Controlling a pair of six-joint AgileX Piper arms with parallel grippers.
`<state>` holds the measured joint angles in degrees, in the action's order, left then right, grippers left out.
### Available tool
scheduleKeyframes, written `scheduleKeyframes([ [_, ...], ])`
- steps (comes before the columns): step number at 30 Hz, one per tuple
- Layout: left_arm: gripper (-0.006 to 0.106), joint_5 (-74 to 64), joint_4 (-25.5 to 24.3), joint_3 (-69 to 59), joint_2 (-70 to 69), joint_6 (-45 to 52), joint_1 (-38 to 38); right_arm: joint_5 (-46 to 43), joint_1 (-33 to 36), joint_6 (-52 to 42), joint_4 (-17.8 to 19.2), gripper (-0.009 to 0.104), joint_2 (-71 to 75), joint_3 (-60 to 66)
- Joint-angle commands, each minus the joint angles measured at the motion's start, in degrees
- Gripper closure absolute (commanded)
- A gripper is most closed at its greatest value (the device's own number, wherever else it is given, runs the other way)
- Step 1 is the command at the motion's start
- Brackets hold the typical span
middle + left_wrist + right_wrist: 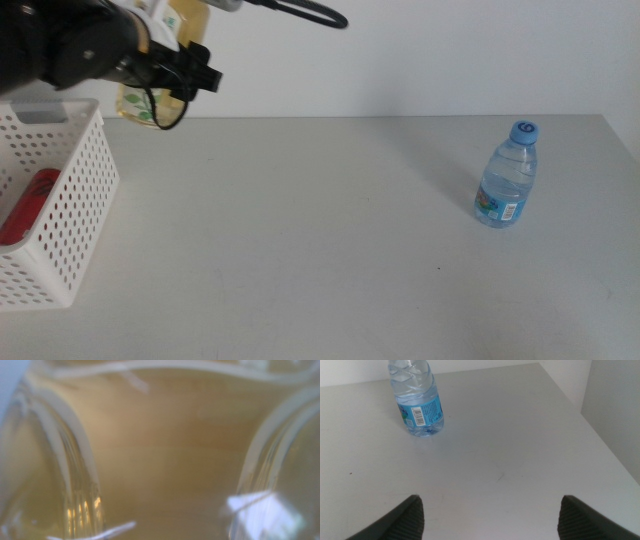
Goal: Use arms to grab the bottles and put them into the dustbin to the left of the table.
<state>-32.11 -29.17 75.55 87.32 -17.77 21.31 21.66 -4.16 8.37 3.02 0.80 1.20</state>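
**Tea bottle carried above the bin's far corner**

White wall backs a pale grey table (320, 230). From the middle view we see our left gripper (170, 62) clamped on the tea bottle (150, 100), just beyond the white dustbin (70, 200), where a red can (28, 205) lies.

Left wrist view: yellowish tea fills everything.

Right wrist view: our right gripper (490, 517) waits, jaws apart; the water bottle (417, 402) stands upright ahead.

It looked like a bare robotics lab or test cell. A wide, plain light-grey worktop (330, 230) stood against a blank white wall (430, 55), and a bulky black robot arm (70, 45) with a looped black cable (300, 12) reached in above it. Nothing domestic showed.
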Motion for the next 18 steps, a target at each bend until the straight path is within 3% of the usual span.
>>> scheduleKeyframes([
  [1,0.102,0.02,3.21,1.99,-7.17,4.82,-2.42,-4.0,0.19,-0.54,0.96,0.024,1.21,-0.12],
  [13,0.102,-11.98,33.98,2.25,-10.17,31.68,-28.41,-4.0,0.19,-0.54,0.96,0.024,1.21,-0.12],
  [18,0.102,-14.25,42.42,2.25,-7.15,38.94,-36.86,-4.0,0.19,-0.54,0.96,0.024,1.21,-0.12],
])
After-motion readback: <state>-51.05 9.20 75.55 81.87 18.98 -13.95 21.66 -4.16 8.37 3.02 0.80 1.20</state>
